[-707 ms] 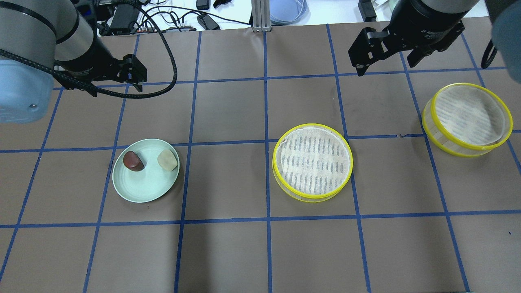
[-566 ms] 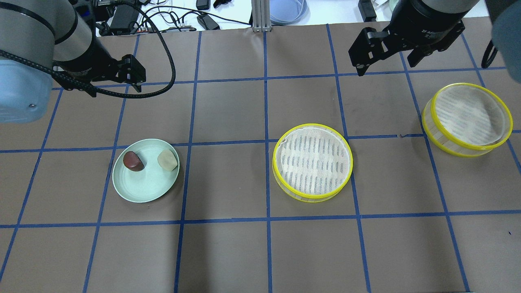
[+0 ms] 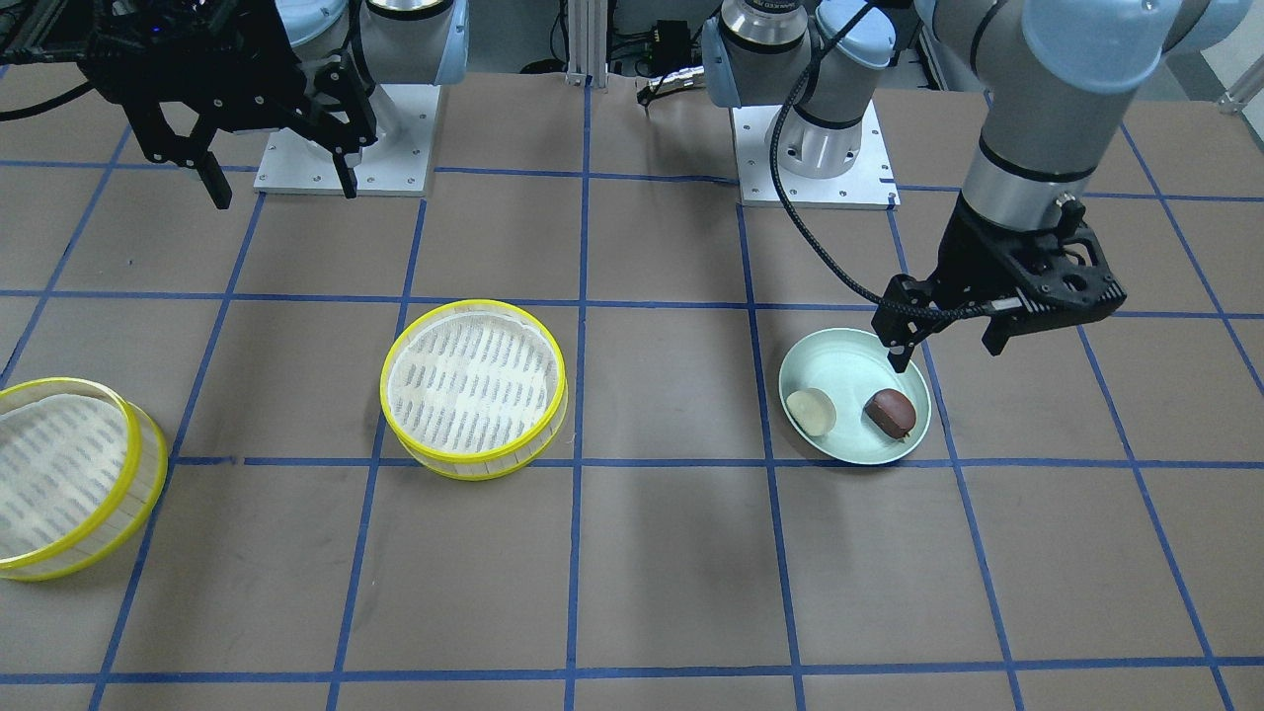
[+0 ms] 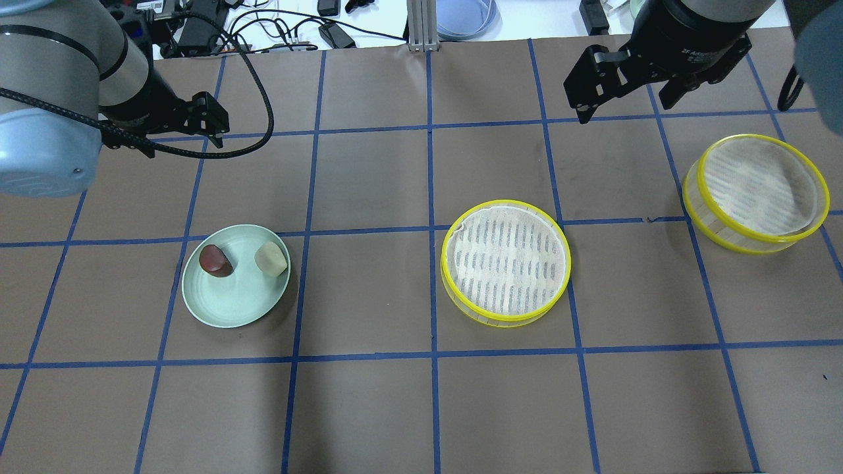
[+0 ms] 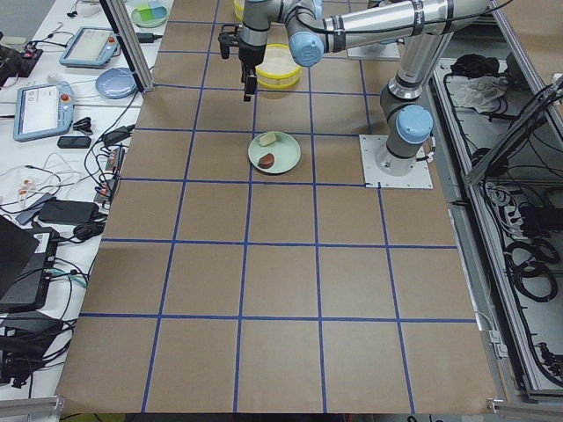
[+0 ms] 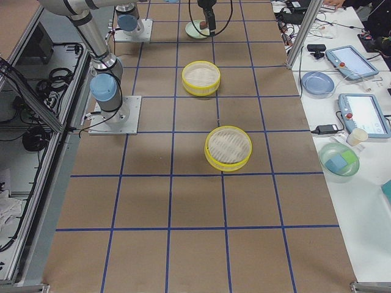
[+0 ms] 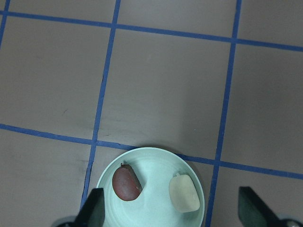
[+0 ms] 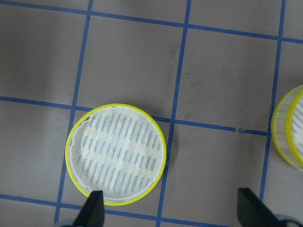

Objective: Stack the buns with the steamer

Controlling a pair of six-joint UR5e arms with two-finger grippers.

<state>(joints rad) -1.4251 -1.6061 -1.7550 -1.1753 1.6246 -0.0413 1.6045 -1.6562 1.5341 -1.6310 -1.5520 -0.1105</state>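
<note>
Buns lie apart on the mint-green plate (image 3: 849, 341), table's left side: brown bun (image 3: 892, 412), cream bun (image 3: 812, 411). Left pincer (image 3: 945, 351) hovers above, spread & empty. For the pick it should centre on one bun, straddle its short axis, descend w/o nudging the other, then squeeze gently. Right pincer (image 4: 622, 108) is spread, empty, beyond the middle steamer tray (image 3: 474, 380).
</note>
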